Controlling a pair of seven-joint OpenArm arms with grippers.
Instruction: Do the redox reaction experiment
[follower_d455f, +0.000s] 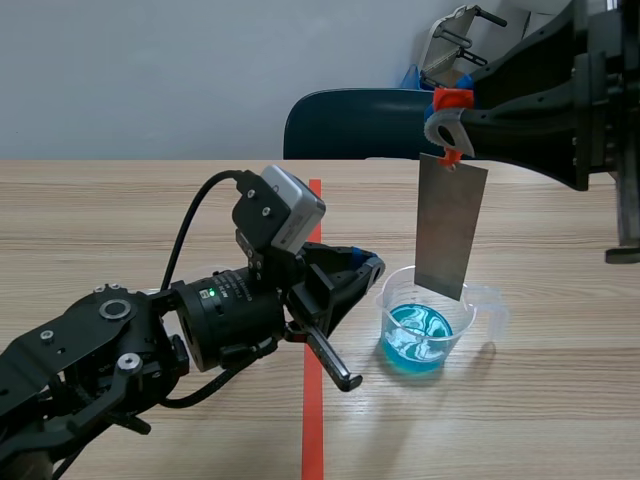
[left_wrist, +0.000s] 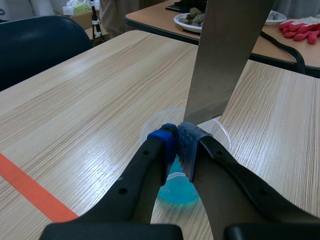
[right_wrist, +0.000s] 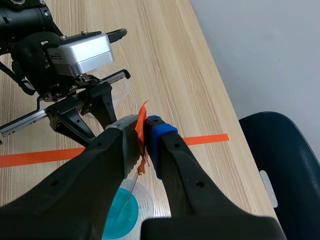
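Observation:
A clear plastic beaker (follower_d455f: 432, 322) with blue liquid (follower_d455f: 425, 335) stands right of the tape line. Over it hangs a grey metal plate (follower_d455f: 451, 225), its lower edge at the beaker's mouth. The plate hangs by an orange-red tag (follower_d455f: 452, 100), and my right gripper (follower_d455f: 448, 115), raised high, is shut on that tag (right_wrist: 141, 125). Under that gripper the plate (right_wrist: 131, 192) shows edge-on above the beaker (right_wrist: 145, 200). My left gripper (follower_d455f: 372, 268) sits at the beaker's left rim. In the left wrist view its fingers (left_wrist: 192, 142) are shut on nothing just in front of the beaker (left_wrist: 155, 122), with the plate (left_wrist: 225, 55) just beyond.
An orange-red tape line (follower_d455f: 313, 400) runs along the table under my left arm. A dark blue chair (follower_d455f: 350, 125) stands behind the table's far edge. Beyond the plate a second table carries a dish of stones (left_wrist: 192, 19) and red gloves (left_wrist: 300, 27).

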